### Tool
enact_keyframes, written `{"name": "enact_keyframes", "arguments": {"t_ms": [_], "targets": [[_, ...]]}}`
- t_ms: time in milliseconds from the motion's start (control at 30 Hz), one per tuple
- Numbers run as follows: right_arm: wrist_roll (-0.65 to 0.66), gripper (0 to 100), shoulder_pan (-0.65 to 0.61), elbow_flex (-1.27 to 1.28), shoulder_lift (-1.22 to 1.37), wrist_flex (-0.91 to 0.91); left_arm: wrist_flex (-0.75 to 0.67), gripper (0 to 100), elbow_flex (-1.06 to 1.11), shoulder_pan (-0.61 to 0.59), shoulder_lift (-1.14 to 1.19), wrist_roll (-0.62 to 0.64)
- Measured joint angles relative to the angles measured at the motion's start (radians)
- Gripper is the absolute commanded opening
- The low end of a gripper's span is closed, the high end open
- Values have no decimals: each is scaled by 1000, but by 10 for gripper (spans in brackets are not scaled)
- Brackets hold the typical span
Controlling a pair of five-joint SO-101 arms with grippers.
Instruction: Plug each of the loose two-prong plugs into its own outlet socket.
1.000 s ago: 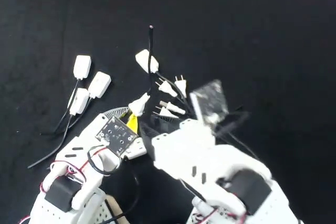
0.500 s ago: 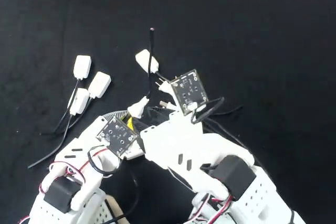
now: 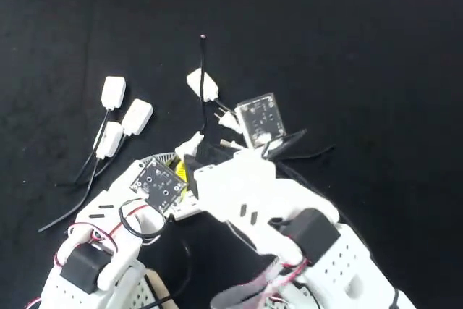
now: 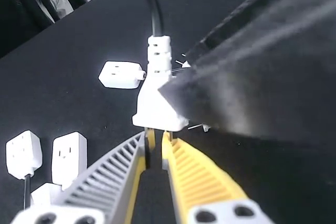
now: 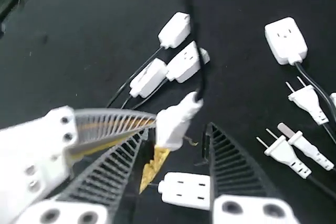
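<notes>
Risk of twisting plug (image 4: 157, 93) out of left gripper (image 4: 156, 140), clamped thinly on its wide end: right gripper (image 5: 177, 132), jaws spread apart close by plug, near enough to snag cord (image 5: 194, 35). Socket (image 5: 184, 188) just beside plug.

The bench (image 3: 376, 70) was covered in matt black cloth with a fine, slightly fuzzy weave. The plug (image 4: 157, 95) was smooth white plastic with a faint sheen, and its cord (image 4: 152, 3) was black, rubbery and dull. The loose plugs (image 5: 286, 153) had the same white plastic bodies and bare metal prongs (image 5: 262, 141). The outlet sockets (image 5: 286, 40) were glossy white plastic. The left gripper (image 4: 156, 135) had ribbed plastic fingers (image 4: 199, 177), as did the right gripper (image 5: 177, 129), its plastic matt black. The arm shells (image 3: 246, 193) were smooth white plastic.
</notes>
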Motion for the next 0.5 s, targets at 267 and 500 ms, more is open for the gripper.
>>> {"name": "enact_keyframes", "arguments": {"t_ms": [267,500], "targets": [[-8,155,11,3,0,-26,0,28,0,0,0,28],[-8,153,-9,18,0,-44,0,28,0,0,0,28]]}}
